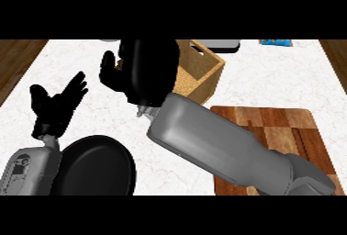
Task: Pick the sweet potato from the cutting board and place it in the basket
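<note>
Two hands show: the right hand (139, 69) hangs by the basket (203, 73), whether it holds the sweet potato I cannot tell, and none lies on the cutting board (284, 133). Best bring it squarely over the opening before letting go. The left hand (58, 103) rests spread beside a black pan (95, 167); no writing is legible.

A kitchen. A white marble bench (271, 78) carries a wooden cutting board (284, 126). A black pan (98, 167) lies there too.
</note>
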Motion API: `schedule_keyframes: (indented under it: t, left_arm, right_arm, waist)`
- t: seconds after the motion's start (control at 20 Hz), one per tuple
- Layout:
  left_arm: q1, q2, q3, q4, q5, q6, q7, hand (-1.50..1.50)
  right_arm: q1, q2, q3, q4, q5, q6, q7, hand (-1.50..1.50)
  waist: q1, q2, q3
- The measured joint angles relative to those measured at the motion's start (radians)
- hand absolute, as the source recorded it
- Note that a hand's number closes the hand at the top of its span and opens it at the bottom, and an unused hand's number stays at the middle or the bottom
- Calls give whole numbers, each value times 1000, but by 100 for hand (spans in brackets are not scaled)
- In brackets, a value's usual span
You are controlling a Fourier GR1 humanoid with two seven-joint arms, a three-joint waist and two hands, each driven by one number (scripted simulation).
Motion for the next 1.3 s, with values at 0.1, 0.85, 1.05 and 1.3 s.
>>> schedule_keyframes:
  t: [0.1,0.85,1.05,1.3]
  left_arm:
    - [0,-2,1,7,-1,1,-10,0]
    - [4,5,21,-6,15,-2,-15,0]
    - [14,8,33,4,14,4,-26,0]
    - [16,9,33,11,11,2,-38,0]
  right_arm:
    - [-51,-1,-1,34,1,21,29,150]
    - [-71,-4,56,194,-24,-64,28,150]
    - [-31,-4,-4,243,33,-113,28,-150]
    - [3,-3,-19,282,41,-171,19,-150]
  waist:
    - [-1,4,1]
    - [-17,19,6]
    - [-40,17,7]
    - [-40,19,7]
